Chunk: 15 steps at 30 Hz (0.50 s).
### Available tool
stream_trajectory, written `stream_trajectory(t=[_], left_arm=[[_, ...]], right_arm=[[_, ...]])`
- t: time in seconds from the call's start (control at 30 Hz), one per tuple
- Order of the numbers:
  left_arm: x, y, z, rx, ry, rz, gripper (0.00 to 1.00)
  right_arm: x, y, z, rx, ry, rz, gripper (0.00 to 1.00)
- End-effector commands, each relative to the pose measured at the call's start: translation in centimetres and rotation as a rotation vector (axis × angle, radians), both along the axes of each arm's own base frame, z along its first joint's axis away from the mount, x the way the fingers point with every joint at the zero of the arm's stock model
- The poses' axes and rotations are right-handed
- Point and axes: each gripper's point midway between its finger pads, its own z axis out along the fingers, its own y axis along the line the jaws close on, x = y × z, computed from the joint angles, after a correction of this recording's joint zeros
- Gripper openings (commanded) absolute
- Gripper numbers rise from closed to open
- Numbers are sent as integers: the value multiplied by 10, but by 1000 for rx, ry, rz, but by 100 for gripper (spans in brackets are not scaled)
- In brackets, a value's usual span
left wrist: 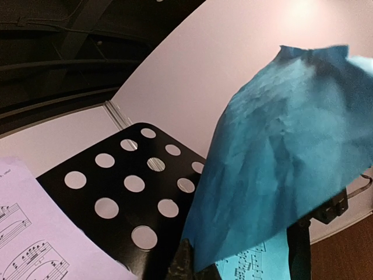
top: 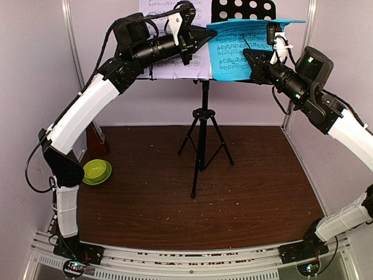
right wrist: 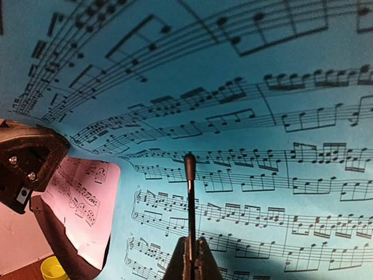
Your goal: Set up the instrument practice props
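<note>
Found music stand [top: 204, 102] upright on its tripod at back centre of the desk [top: 245, 186], carrying white sheet [top: 187, 69] on its left half and cyan sheet [top: 233, 52] on its right. Noted cyan sheet's top curled forward, not lying flat. Located right claw [top: 249, 57] against the cyan sheet's lower part, apparently clenched on a thin dark stick; cannot tell what that stick is. Located left claw [top: 204, 36] at the stand's middle, beside the white sheet; clenched. Spotted metronome [top: 96, 140] at far left, largely hidden behind the left arm, near a lime-green bowl [top: 97, 171].

Risks judged: may lose the curled cyan sheet off the ledge if let go unflattened; may tip the narrow-footed stand or dislodge the white sheet with any sideways push.

Clearance: cramped at the plate, with both claws close together and walls near behind; open desk only forward of the tripod
</note>
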Motion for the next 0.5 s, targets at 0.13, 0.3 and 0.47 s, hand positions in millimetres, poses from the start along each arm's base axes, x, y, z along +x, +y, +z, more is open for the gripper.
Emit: stream_trajectory(t=[0.13, 0.3, 0.47], left_arm=[[-6, 50, 53, -118, -31, 34, 0], [-4, 49, 54, -124, -34, 28, 0], [-5, 43, 47, -108, -17, -5, 0]], right_arm=[[-15, 3, 17, 15, -57, 41, 0], [-17, 5, 17, 13, -58, 57, 0], [-17, 8, 16, 10, -55, 67, 0]])
